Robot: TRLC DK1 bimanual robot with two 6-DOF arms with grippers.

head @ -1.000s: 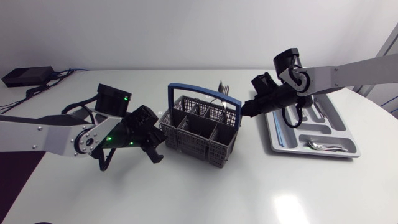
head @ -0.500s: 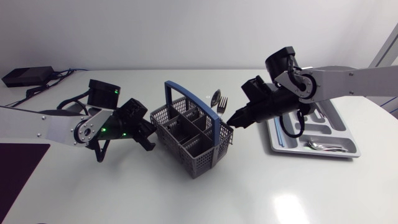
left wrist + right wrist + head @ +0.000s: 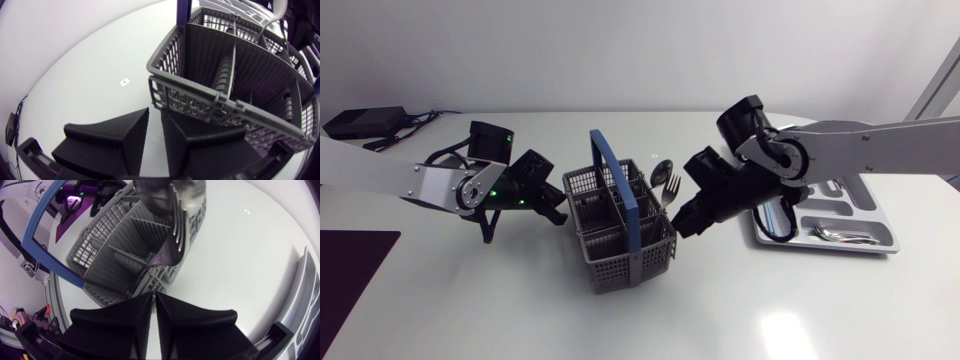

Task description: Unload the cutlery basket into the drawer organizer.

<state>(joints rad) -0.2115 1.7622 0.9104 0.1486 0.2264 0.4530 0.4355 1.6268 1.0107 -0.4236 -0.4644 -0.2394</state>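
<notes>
The grey cutlery basket (image 3: 620, 250) with a blue handle (image 3: 620, 190) stands mid-table, turned at an angle. A fork (image 3: 670, 188) and a spoon (image 3: 660, 170) stick up from its far right compartment. My left gripper (image 3: 556, 210) is slightly open, its tips at the basket's left corner (image 3: 235, 75) with nothing between them (image 3: 155, 132). My right gripper (image 3: 682, 225) is shut and empty, and its tips meet the basket's right wall (image 3: 115, 255) just below the fork (image 3: 175, 235). The grey drawer organizer (image 3: 876, 205) lies at the right behind my right arm, with some cutlery (image 3: 835, 233) in its front compartment.
A black box (image 3: 360, 122) with cables sits at the table's back left. Bare white tabletop stretches in front of the basket and in front of the organizer. My right arm crosses over the organizer's left part.
The basket has swung round and slid toward the front, so its handle now runs front to back. My right gripper moved left against it. My left gripper drew back to the left.
</notes>
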